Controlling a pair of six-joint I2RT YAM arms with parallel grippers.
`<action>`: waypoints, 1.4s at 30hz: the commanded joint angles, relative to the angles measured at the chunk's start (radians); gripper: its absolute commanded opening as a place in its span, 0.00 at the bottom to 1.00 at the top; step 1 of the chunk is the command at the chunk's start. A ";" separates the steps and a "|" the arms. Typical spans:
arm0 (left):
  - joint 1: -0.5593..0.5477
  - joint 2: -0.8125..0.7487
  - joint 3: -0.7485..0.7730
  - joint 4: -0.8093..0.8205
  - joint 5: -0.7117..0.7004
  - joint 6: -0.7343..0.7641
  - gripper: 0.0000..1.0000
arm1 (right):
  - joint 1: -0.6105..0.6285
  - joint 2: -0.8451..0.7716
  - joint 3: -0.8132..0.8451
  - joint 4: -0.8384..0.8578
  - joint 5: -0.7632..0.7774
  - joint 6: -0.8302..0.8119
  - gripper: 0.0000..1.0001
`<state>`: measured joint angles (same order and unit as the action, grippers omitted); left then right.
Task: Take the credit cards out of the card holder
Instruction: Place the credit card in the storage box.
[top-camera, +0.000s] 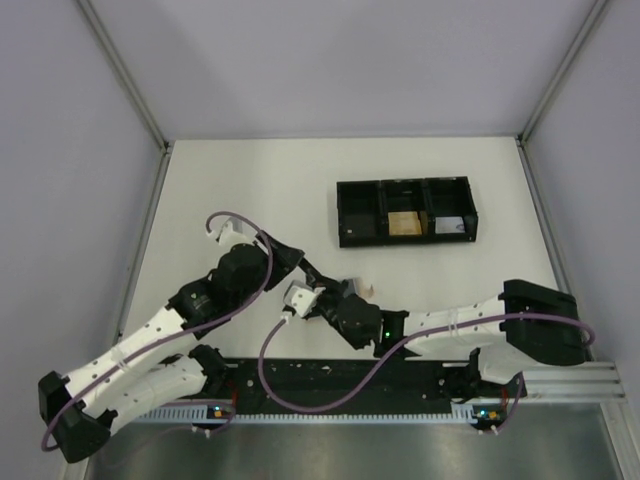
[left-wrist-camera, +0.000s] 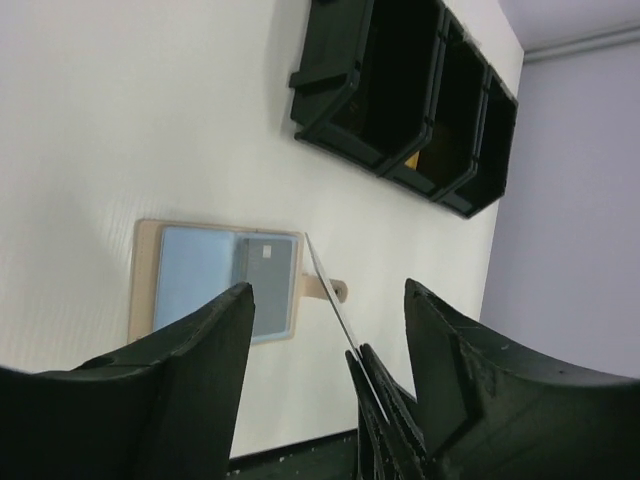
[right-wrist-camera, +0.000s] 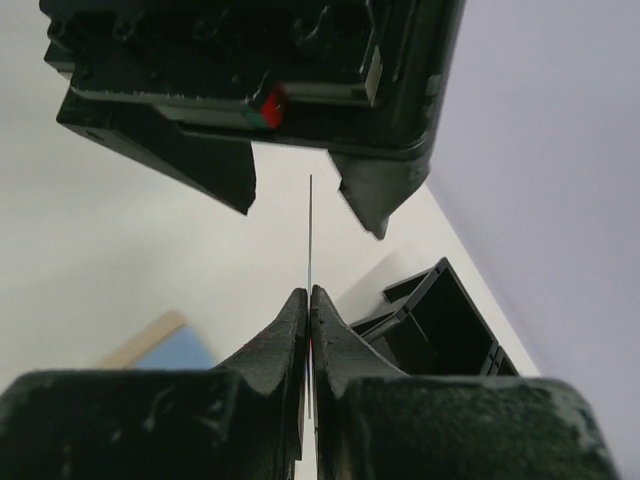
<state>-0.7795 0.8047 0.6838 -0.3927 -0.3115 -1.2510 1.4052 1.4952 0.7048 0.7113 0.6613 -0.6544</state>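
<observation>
My right pincer clenched a card, left pincer gaped; only left wrist view showed a second card in the holder.

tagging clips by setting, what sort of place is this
Most likely a lab robot test cell: a white table boxed in by plain grey panels, a left arm and right arm bolted at its near edge, and a black tray and card holder laid out.

Lighting is bright and diffuse; shadows beside the black tray are faint. Wrist views blur in front of the tray; its interiors seem underexposed.
</observation>
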 joint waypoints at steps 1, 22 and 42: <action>0.005 -0.047 0.068 -0.001 -0.127 0.198 0.71 | -0.014 -0.073 0.047 -0.125 -0.005 0.096 0.00; 0.166 -0.095 0.123 0.014 0.132 0.966 0.98 | -0.908 -0.130 0.309 -0.845 -1.040 0.700 0.00; 0.272 -0.156 0.095 -0.026 0.069 1.013 0.98 | -0.985 0.338 0.622 -0.929 -1.118 0.811 0.00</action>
<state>-0.5190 0.6334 0.7807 -0.4309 -0.2253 -0.2443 0.4240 1.7905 1.2522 -0.2104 -0.4431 0.1265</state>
